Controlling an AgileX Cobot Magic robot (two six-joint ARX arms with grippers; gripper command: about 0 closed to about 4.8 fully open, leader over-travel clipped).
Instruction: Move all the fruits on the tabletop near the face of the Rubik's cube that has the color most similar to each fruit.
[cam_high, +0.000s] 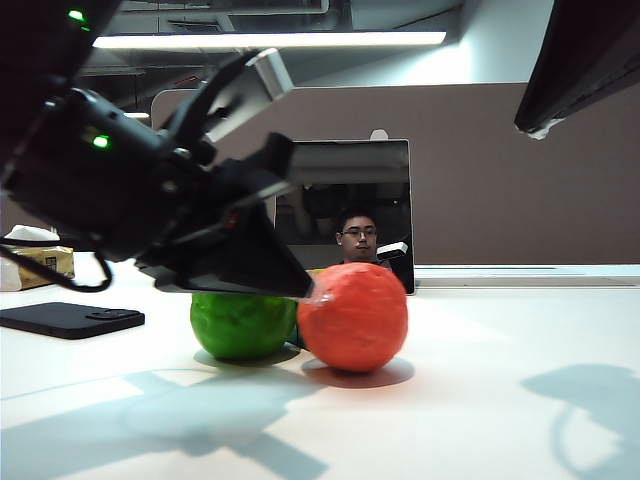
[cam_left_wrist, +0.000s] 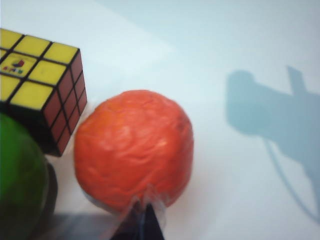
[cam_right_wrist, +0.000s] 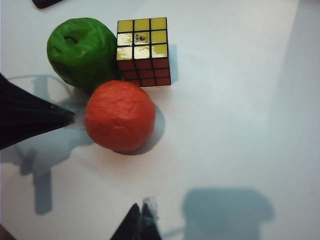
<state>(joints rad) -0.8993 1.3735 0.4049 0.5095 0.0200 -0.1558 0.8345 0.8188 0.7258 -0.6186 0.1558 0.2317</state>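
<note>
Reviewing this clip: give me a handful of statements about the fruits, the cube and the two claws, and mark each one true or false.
1. The orange-red fruit sits beside the red face of the Rubik's cube. True.
2. The cube's top face is green. False: it is yellow.
3. The green apple lies apart from the cube, across the tabletop. False: it sits right against the cube's side.
4. The left claw is at the orange-red fruit, tips together. True.
5. The right claw grips the apple. False: it hangs above the table, holding nothing.
</note>
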